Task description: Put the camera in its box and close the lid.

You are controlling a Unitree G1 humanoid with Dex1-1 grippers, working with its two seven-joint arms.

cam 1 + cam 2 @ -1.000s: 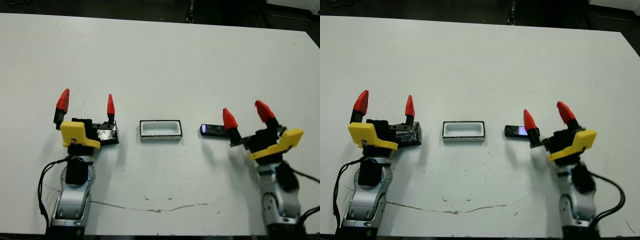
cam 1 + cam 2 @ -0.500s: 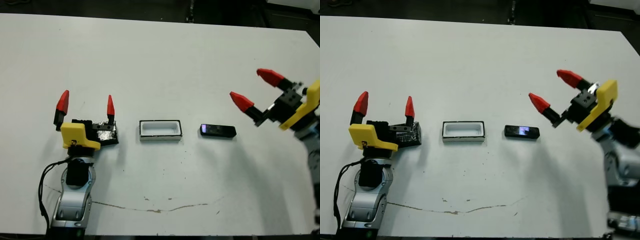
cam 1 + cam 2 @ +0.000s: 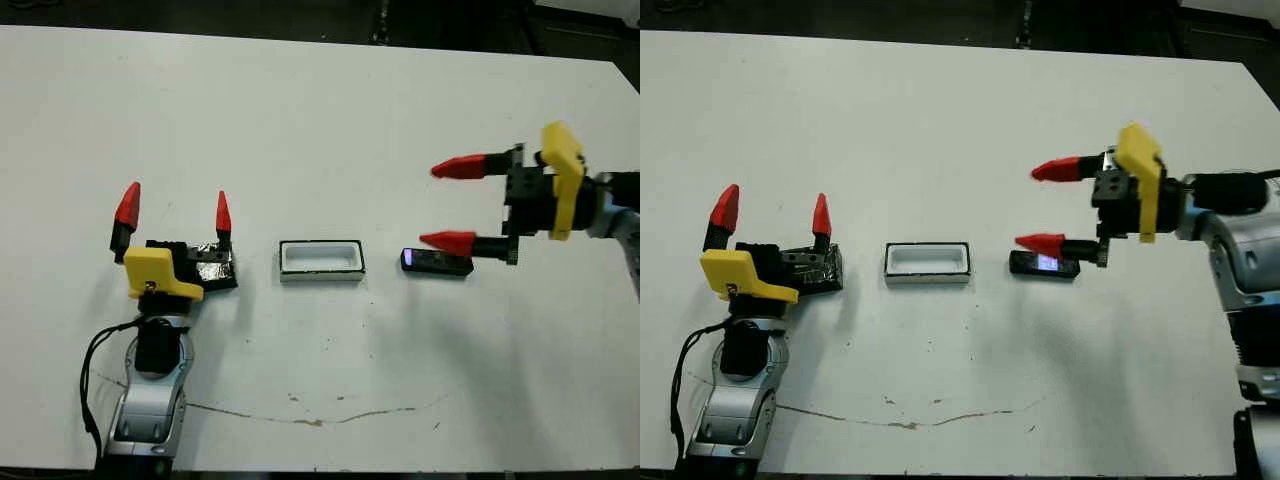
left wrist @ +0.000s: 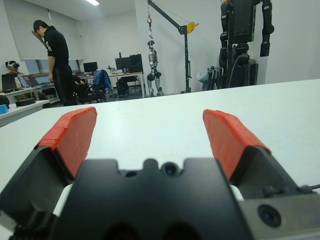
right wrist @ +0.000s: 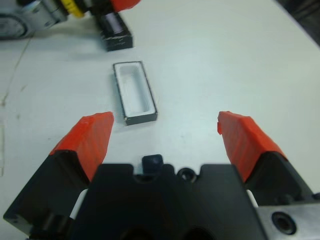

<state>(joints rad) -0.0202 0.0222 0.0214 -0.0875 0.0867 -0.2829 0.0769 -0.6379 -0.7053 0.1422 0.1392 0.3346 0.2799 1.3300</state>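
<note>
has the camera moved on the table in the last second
No. The camera lies flat just right of the box, with the same gap as before; only the right gripper has swung round above it.

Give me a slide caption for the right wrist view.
Open right gripper above the camera, facing the empty box.

Head stereo pair looks steeply down on the flat white table (image 3: 320, 110), both eyes sharing the whole tabletop. Left wrist cam sits low, facing level across it toward a room. Right wrist cam looks down close on the shallow white-lined rectangular box (image 5: 134, 98), also in both head views.
</note>
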